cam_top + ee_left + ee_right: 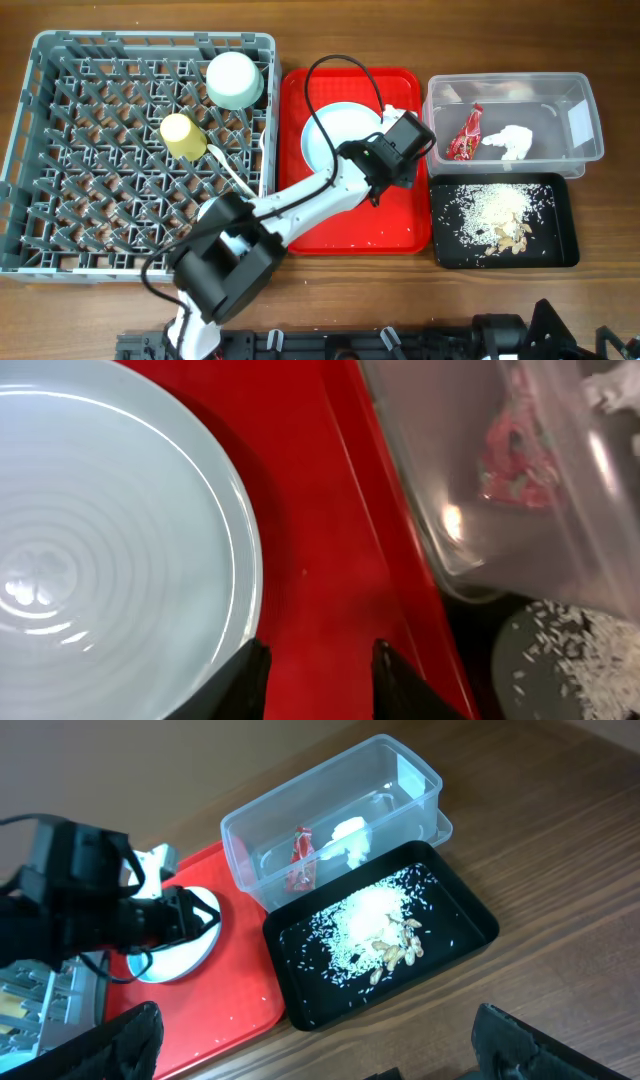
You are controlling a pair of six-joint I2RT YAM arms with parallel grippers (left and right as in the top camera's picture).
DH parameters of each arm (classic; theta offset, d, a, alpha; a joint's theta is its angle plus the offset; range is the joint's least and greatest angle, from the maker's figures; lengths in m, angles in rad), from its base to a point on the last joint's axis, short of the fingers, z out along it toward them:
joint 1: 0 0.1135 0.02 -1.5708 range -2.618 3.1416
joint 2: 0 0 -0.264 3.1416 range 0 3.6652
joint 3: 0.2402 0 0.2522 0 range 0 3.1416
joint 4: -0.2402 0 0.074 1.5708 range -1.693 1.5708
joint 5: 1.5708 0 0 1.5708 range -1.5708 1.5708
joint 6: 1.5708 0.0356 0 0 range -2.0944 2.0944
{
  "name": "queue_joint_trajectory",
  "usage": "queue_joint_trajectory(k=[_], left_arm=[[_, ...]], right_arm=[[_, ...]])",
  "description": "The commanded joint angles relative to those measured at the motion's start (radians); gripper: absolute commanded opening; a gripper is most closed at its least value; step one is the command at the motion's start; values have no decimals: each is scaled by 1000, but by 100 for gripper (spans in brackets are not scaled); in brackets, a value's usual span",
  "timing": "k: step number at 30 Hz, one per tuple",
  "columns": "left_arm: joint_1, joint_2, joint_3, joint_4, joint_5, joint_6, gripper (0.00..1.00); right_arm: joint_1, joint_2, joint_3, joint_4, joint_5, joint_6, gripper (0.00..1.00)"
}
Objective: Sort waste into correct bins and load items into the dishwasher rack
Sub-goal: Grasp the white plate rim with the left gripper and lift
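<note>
Overhead view: I see a flat red serving tray (400, 225), rectangular with rounded corners and a low raised rim, lying flat near the middle of a brown wood-grain surface (450, 300). The grain runs left to right. Left wrist view: the tray's glossy red floor and one rim edge cross the middle of my picture.

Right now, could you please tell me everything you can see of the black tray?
The black tray is a shallow, rectangular, plastic-looking bin lying flat on the wooden table, close beside the clear tub and the red tray. Scattered white rice and a few beige scraps lie inside, heaped toward its middle.
</note>
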Motion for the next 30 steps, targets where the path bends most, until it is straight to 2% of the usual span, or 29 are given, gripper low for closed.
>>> queue_joint_trajectory(k=[1, 14, 18, 21, 22, 23, 24, 27, 30], left_arm=[[4, 39, -5, 23, -36, -2, 36], [-3, 129, -6, 22, -36, -2, 36], [-3, 129, -6, 15, -36, -2, 32], [-4, 129, -6, 7, -36, -2, 23], [-4, 129, -6, 7, -36, -2, 16], [-4, 129, -6, 7, -36, -2, 4], [-4, 127, -6, 4, -37, 3, 4], [26, 3, 26, -93, -36, 16, 4], [84, -246, 67, -182, -36, 21, 4]], right_arm=[[1, -7, 2, 2, -1, 4, 100], [1, -7, 2, 2, -1, 3, 100], [1, -7, 2, 2, -1, 4, 100], [1, -7, 2, 2, -1, 3, 100], [0, -7, 2, 2, -1, 4, 100], [0, -7, 2, 2, -1, 4, 100], [1, -7, 2, 2, -1, 3, 100], [1, -7, 2, 2, -1, 3, 100], [0, -7, 2, 2, -1, 4, 100]])
